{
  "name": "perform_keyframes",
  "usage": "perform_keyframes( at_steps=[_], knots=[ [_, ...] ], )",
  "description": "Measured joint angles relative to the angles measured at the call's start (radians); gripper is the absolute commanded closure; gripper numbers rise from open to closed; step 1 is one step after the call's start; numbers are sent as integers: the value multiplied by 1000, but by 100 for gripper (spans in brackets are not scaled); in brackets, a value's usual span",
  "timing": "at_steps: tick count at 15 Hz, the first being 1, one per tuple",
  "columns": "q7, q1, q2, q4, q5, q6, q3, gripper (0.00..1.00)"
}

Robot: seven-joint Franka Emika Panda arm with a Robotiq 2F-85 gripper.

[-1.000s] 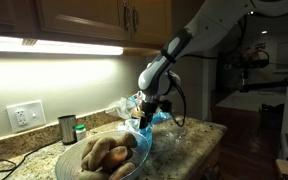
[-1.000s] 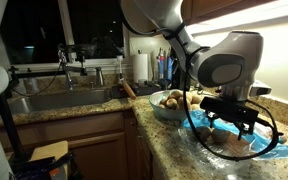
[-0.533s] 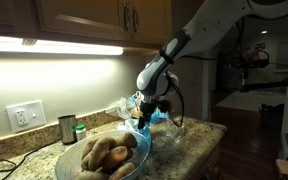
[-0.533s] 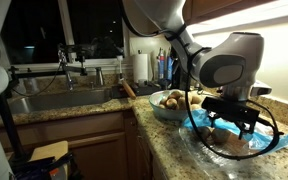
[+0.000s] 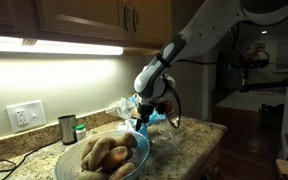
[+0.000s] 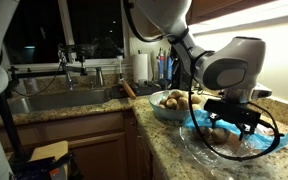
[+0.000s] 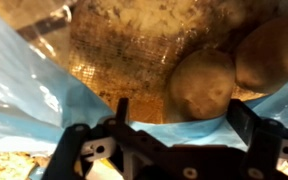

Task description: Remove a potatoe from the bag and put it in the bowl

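Potatoes (image 7: 206,85) lie deep inside the blue bag (image 7: 24,95) (two show in our wrist view, side by side on the mesh lining). We see the gripper (image 7: 159,150) at the bag's mouth, its fingers (image 7: 246,125) spread wide with no potato between them. Just beside the bag on the counter (image 5: 189,145), the bowl (image 5: 142,150) holds several more in both exterior views.

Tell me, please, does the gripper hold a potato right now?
No, the gripper is open and empty, with the potatoes lying beyond it in the bag.
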Motion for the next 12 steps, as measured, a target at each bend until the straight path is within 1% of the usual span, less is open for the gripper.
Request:
perform_keyframes(
  at_steps=[12],
  knots=[
    [0,0,8,33,-8,-40,-2,0]
  ],
)
